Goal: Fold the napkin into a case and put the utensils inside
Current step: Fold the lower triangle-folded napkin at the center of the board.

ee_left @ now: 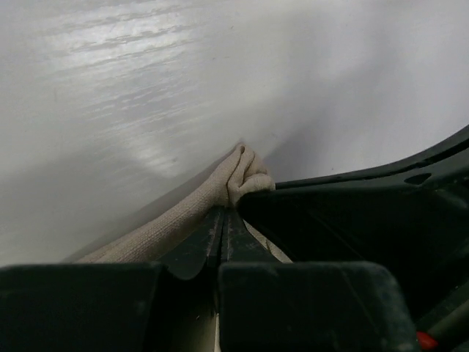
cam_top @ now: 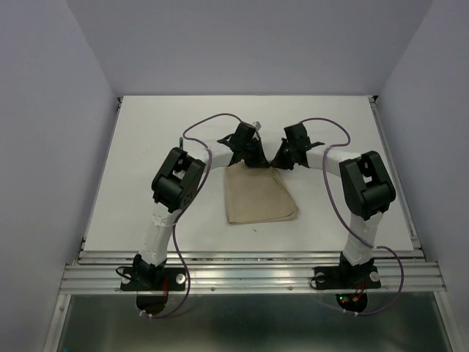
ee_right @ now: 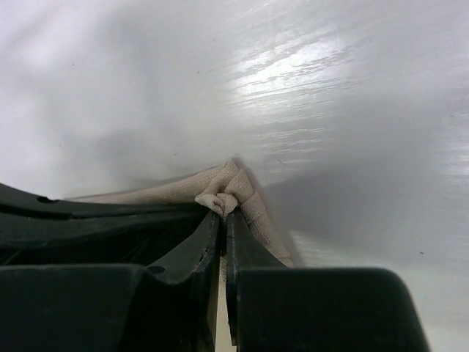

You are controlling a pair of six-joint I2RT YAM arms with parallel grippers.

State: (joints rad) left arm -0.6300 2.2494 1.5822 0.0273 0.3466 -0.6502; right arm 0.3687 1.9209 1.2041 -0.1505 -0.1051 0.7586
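Observation:
The beige napkin (cam_top: 258,194) lies flat in the middle of the white table, folded to a rough oblong. Both grippers meet at its far edge. My left gripper (cam_top: 251,163) is shut on the far edge, close beside the right one. In the left wrist view its jaws (ee_left: 223,210) pinch a bunched fold of napkin (ee_left: 242,172). My right gripper (cam_top: 277,164) is shut on the far right corner, and cloth (ee_right: 233,183) puckers at its closed tips (ee_right: 223,214). I cannot make out the utensils clearly.
A small silvery bit (cam_top: 256,125) lies behind the left wrist and a thin greenish sliver (cam_top: 181,138) shows by the left elbow; both are too small to identify. Each wrist view shows the other gripper's dark body (ee_left: 366,213) (ee_right: 95,220) close alongside. Purple cables (cam_top: 201,126) loop over the table.

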